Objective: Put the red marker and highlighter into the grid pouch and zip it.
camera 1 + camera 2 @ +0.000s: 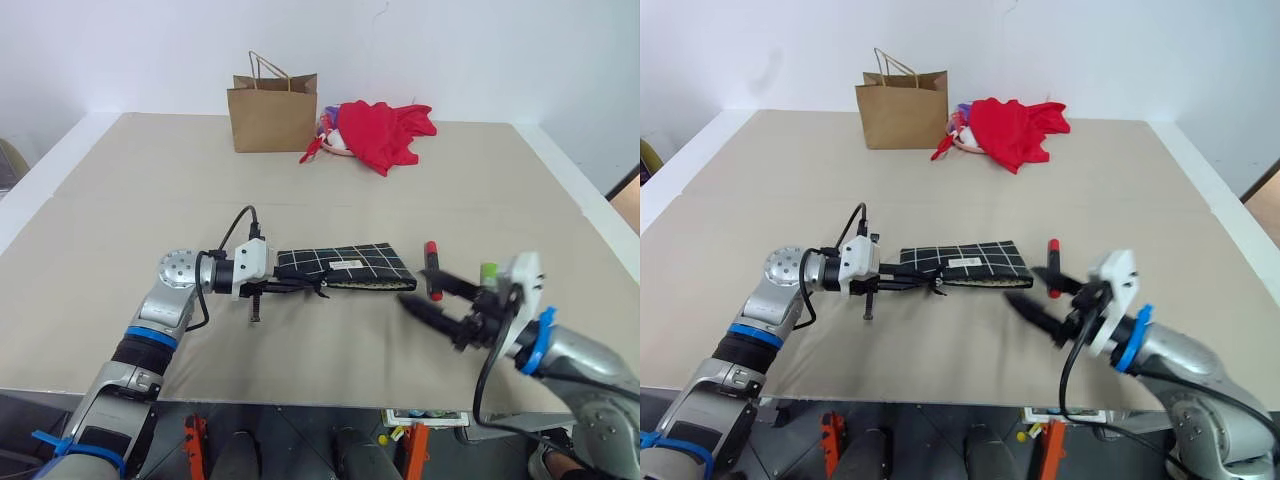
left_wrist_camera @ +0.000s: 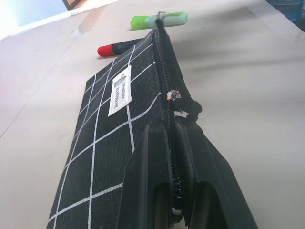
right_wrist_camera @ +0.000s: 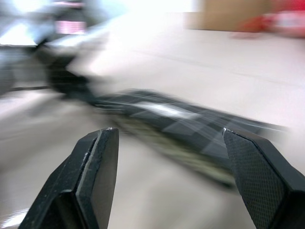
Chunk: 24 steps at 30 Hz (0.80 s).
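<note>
Left tool [image 1: 300, 284] clamped on the near-left end of the grid pouch [image 1: 345, 267], fingers pinched together along the zipper edge, pointing level toward the robot's right. In the left wrist view both black fingers [image 2: 143, 191] sit either side of the zipper seam, small metal zipper pull [image 2: 174, 95] just past them. Pouch is held up off the table [image 1: 330, 190], long side running left-right, white label [image 1: 347, 265] facing up, white grid lines visible.

Right tool [image 1: 432, 297] fingers wide apart, nothing between them, hanging above the table just right of the pouch's right end, pointing toward the pouch. Right wrist view is blurred; the two fingers [image 3: 97, 162] stand well apart with the pouch beyond them.

Red marker [image 1: 432, 268] lies on the table just beside the pouch's right end, red cap toward the far side, partly hidden by the right tool. Highlighter [image 1: 489, 271] is on the table right of the marker, mostly hidden behind the right tool; left wrist view shows it as a light-green stick [image 2: 159, 20] past the pouch's far end, near the marker [image 2: 116, 47]. Both are outside the pouch.

At the far edge of the table: brown paper bag [image 1: 272, 110] upright, red cloth [image 1: 385, 130] heaped just to its right.
</note>
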Each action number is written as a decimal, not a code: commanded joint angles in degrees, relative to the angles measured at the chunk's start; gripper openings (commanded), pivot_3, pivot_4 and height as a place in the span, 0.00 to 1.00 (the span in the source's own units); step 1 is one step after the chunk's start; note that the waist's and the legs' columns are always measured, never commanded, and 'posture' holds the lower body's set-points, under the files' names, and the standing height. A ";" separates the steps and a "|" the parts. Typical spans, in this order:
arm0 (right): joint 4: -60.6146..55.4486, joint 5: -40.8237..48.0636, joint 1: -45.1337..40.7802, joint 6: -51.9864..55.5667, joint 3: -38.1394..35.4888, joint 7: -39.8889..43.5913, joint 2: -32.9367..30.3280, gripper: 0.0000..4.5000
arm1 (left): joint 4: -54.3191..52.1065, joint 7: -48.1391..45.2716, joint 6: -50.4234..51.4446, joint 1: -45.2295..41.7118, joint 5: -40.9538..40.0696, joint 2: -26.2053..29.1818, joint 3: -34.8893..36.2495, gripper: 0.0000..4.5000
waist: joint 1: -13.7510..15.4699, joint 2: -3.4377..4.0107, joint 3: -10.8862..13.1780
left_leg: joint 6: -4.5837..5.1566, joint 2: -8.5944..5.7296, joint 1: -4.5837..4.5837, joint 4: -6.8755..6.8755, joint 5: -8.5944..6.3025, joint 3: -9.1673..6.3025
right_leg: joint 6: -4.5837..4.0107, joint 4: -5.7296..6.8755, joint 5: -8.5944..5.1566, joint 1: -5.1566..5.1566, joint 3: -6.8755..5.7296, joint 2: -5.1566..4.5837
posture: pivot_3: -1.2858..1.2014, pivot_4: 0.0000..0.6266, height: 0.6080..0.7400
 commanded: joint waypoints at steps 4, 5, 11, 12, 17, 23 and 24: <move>8.22 -9.87 -4.47 -5.17 4.95 -8.01 4.51 0.83 | -5.78 0.70 2.22 0.82 -2.79 2.21 2.52 0.00 | -0.03 0.00 0.00 | 0.00 0.00 -0.03 -0.07 0.00 -0.01 | 0.19 0.00 0.02 0.01 -0.01 0.01 | 0.52 0.24 1.00; 9.32 -11.37 -4.59 -5.74 6.44 -8.95 5.78 0.83 | -6.40 1.37 3.05 0.64 -3.18 2.23 2.91 0.00 | -0.03 0.01 0.00 | 0.00 -0.01 -0.03 -0.14 0.00 -0.02 | 0.22 0.00 0.00 0.00 -0.01 0.01 | 0.52 0.24 1.00; 11.88 -14.12 -5.52 -5.49 8.92 -11.11 8.96 0.83 | -8.19 2.59 6.30 0.76 -4.29 2.54 3.70 0.00 | -0.02 0.04 0.02 | 0.00 -0.03 -0.06 -0.20 -0.01 -0.01 | 0.25 0.00 -0.06 -0.03 0.00 -0.02 | 0.52 0.24 1.00; 12.09 -14.57 -5.58 -5.34 9.30 -11.34 9.06 0.83 | -8.49 2.93 6.73 0.93 -4.39 2.54 3.74 0.00 | -0.02 0.04 0.02 | 0.00 -0.03 -0.06 -0.20 -0.01 -0.01 | 0.25 0.00 -0.05 -0.03 0.00 -0.01 | 0.52 0.24 1.00; 13.59 -16.63 -5.65 -3.45 10.82 -13.42 10.16 0.78 | -9.85 4.20 7.69 1.08 -4.52 2.04 3.48 0.00 | -0.05 0.03 0.01 | 0.00 -0.02 -0.02 -0.19 0.00 -0.01 | 0.22 0.01 -0.02 -0.02 -0.01 -0.01 | 0.52 0.24 1.00; 13.53 -20.17 -6.13 -1.26 11.82 -18.51 12.53 0.20 | -10.07 4.70 7.80 0.73 -4.73 2.20 3.43 0.00 | -0.06 0.00 -0.01 | 0.00 -0.01 0.02 -0.18 0.00 -0.01 | 0.21 0.01 0.00 0.00 0.00 0.00 | 0.52 0.24 1.00; 13.49 -20.86 -6.02 -1.31 11.97 -19.20 12.82 0.14 | -9.96 4.76 7.80 0.65 -4.69 2.23 3.48 0.00 | -0.06 -0.02 -0.02 | 0.00 -0.02 0.02 -0.18 0.00 -0.01 | 0.19 0.00 0.00 0.01 -0.01 0.00 | 0.52 0.24 1.00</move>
